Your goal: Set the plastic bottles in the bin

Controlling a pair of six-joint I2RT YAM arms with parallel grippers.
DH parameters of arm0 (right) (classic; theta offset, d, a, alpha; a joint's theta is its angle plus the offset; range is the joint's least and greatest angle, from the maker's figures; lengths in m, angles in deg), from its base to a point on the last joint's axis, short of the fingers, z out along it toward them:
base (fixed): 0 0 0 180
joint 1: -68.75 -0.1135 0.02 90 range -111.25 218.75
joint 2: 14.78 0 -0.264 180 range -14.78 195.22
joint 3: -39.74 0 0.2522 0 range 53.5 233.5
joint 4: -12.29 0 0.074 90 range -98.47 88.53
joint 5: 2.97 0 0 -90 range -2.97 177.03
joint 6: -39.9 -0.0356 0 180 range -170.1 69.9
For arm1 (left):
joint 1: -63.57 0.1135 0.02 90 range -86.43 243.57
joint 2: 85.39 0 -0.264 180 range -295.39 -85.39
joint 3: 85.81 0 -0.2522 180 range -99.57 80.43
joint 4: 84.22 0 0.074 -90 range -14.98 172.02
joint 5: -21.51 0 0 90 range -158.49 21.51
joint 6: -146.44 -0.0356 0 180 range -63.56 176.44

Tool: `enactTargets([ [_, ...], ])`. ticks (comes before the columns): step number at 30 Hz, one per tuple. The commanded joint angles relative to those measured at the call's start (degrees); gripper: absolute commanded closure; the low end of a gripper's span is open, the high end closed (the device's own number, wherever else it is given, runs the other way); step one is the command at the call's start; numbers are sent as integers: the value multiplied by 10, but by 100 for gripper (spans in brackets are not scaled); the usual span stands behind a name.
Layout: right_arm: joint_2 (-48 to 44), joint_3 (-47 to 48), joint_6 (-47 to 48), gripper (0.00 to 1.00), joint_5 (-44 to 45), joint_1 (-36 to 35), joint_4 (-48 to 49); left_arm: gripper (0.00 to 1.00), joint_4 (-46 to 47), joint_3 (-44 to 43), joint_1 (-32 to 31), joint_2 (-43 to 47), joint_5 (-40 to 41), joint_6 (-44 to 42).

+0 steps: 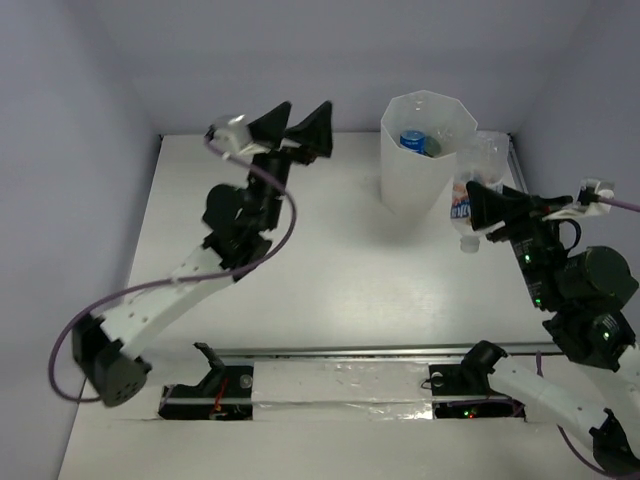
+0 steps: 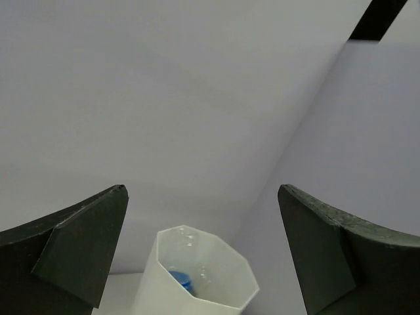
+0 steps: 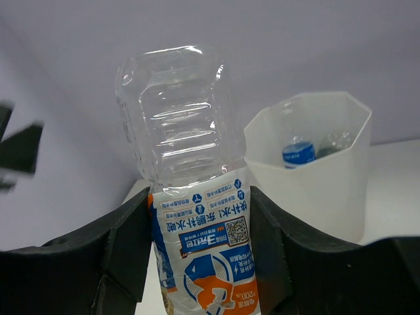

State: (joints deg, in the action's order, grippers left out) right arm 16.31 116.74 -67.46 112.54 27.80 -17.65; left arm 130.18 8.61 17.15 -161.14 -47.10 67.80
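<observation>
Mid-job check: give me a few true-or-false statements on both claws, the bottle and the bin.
1. The left claw is open and empty. True.
2. The right claw is empty. False: it is shut on a clear bottle with a printed label.
3. The bin has nothing in it. False: a blue-labelled bottle lies inside.
4. The bin stands upright on the table. True.

Top view looks down; wrist views (close, perhaps level) share the bin.
</observation>
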Motion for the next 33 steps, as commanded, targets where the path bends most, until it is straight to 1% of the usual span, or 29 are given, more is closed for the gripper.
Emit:
enactTargets([
  [1, 69, 52, 70, 66, 87, -4, 98, 1, 31, 169, -4, 79, 19, 91],
  [2, 113, 63, 80, 66, 100, -4, 107, 1, 27, 200, -4, 100, 23, 103],
  [3, 134, 85, 87, 66, 111, 4, 117, 1, 19, 230, -4, 120, 23, 115],
  [4, 154, 92, 105, 66, 112, 17, 149, 1, 6, 279, -10, 159, 25, 140],
  [5, 190, 100, 110, 66, 110, 28, 163, 1, -5, 302, -10, 175, 20, 150],
  [7, 227, 124, 114, 65, 86, 57, 218, 1, -20, 365, -10, 225, 13, 167],
  [8, 245, 133, 112, 65, 76, 88, 231, 1, -30, 384, -16, 240, 8, 182],
  [9, 285, 143, 109, 65, 57, 104, 242, 1, -48, 402, -16, 255, -2, 189],
  [11, 323, 170, 101, 65, 47, 141, 276, 1, -77, 449, -22, 305, -7, 212],
  [13, 380, 183, 109, 65, 51, 156, 328, 2, -88, 495, -22, 356, -13, 226],
  [15, 417, 195, 115, 65, 60, 175, 353, 2, -113, 517, -27, 386, -17, 243],
  [16, 450, 197, 117, 66, 64, 180, 383, 2, -121, 534, -27, 414, -20, 248],
  [18, 482, 202, 120, 66, 66, 200, 413, 2, -145, 544, -32, 433, -35, 261],
  [19, 512, 210, 114, 66, 62, 208, 420, 2, -152, 548, -32, 447, -44, 263],
  [22, 558, 250, 87, 66, 47, 241, 415, 2, -170, 554, -38, 465, -64, 264],
  [23, 583, 258, 79, 66, 41, 249, 414, 2, -179, 555, -38, 467, -64, 263],
  [25, 602, 270, 78, 66, 40, 256, 421, 1, -188, 559, -38, 474, -58, 257],
  [28, 626, 251, 92, 65, 53, 256, 448, 1, -192, 566, -38, 478, -48, 254],
  [31, 623, 205, 74, 63, 58, 256, 476, 1, -191, 561, -38, 472, -43, 244],
  [33, 609, 182, 63, 56, 60, 256, 491, 1, -195, 556, -38, 467, -40, 235],
])
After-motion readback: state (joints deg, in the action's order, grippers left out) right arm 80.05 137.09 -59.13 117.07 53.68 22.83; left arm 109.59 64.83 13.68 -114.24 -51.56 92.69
